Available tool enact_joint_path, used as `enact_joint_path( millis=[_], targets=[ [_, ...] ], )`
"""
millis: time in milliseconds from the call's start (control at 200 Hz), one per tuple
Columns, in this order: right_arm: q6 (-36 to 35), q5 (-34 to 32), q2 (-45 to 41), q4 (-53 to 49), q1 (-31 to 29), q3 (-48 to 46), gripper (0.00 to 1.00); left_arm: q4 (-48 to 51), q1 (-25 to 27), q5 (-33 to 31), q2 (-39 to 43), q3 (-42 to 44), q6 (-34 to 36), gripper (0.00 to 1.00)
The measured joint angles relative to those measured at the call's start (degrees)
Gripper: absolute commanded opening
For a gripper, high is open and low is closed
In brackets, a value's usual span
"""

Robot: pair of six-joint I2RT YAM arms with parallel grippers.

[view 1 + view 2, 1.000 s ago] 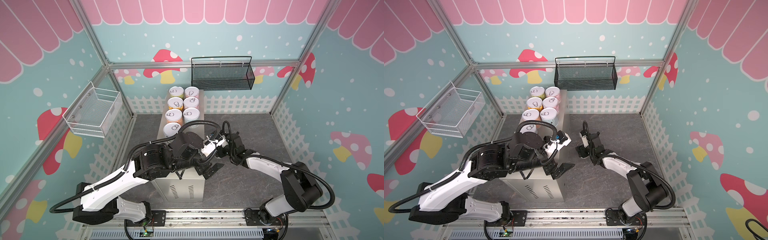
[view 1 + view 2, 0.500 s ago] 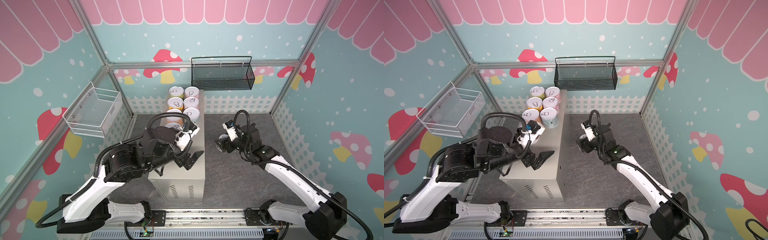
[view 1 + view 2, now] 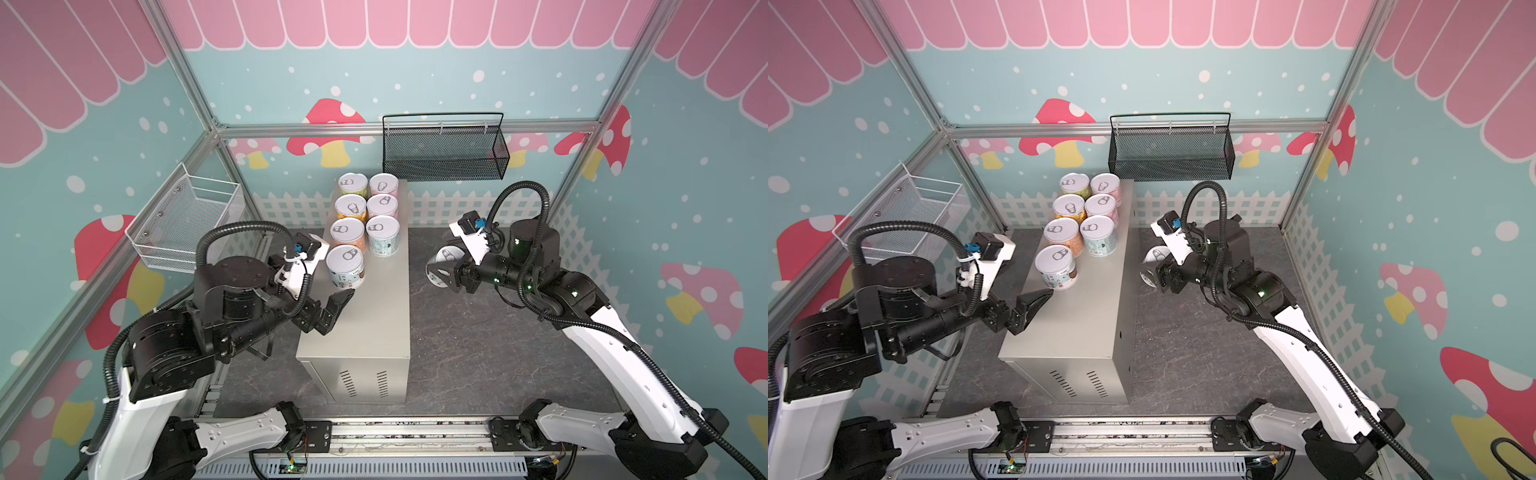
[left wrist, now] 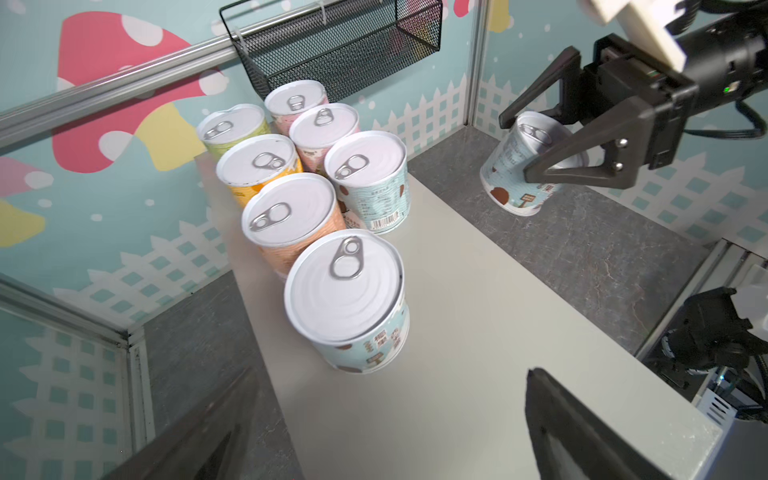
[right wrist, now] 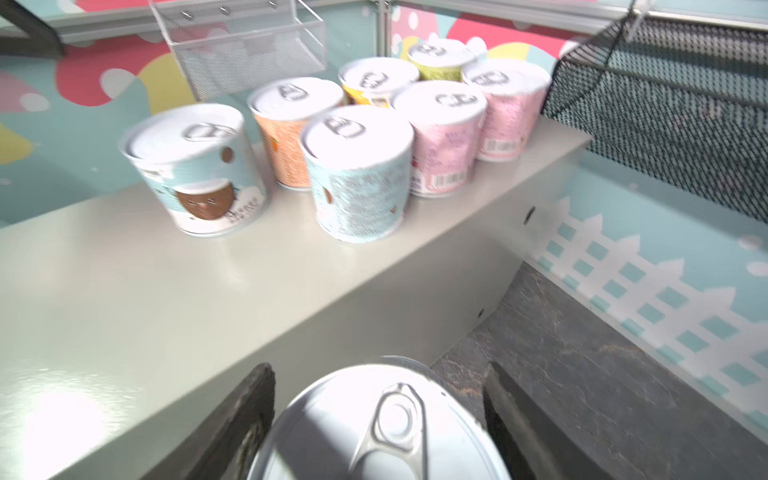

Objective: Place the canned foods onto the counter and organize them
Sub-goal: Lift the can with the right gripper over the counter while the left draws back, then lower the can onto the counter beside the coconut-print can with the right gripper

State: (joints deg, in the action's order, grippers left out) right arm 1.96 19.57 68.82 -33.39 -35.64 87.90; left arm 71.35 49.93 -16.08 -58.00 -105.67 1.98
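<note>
1. Now my right tool [image 3: 440, 269] grips the eighth can [image 4: 519, 183], a light-blue one, with a finger pressed on each flank. The right wrist view shows its silver pull-tab lid [image 5: 374, 432] between my dark fingers [image 5: 245, 415].
2. The eighth can is tilted, lid leaning away from the table [image 3: 374, 324]. It is held right of the table, over the dark marbled floor [image 3: 478, 353], near the table's side but apart from it. Its base hangs clear of the floor.
3. My left tool [image 3: 338, 309] stands wide open and empty at the table's left edge, just on the near side of the nearest can [image 3: 345, 266] and not touching it.
4. Seven cans stand upright on the far half of the table, packed close in two rows that run far to near.
5. Left row, far to near: green can [image 3: 352, 185], yellow can [image 3: 350, 206], orange can [image 3: 347, 232], then the nearest can, light blue.
6. Right row, far to near: far pink can [image 3: 383, 185], second pink can [image 3: 382, 205], pale-blue can [image 3: 382, 235].
7. A black mesh basket [image 3: 442, 153] hangs on the far wall above the table's far end; a white wire basket [image 3: 187, 224] hangs on the left wall.
</note>
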Motion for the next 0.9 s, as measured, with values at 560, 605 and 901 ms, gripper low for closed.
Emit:
enact_joint_path(
  millis=[560, 605, 901],
  targets=[
    [-1.05, -5.84, 18.1, -15.91, -15.45, 24.9, 0.71, -0.94, -0.33, 2.21, 8.28, 10.6, 0.48, 1.0],
    [-1.03, -6.34, 19.34, -16.81, -15.91, 26.73, 0.71, -1.31, -0.33, 2.38, 8.94, 11.45, 0.66, 1.0],
    [-0.94, -9.29, 25.86, -19.52, -18.47, 34.4, 0.75, -3.91, -0.33, 2.97, 11.63, 16.37, 1.36, 1.0]
  ],
)
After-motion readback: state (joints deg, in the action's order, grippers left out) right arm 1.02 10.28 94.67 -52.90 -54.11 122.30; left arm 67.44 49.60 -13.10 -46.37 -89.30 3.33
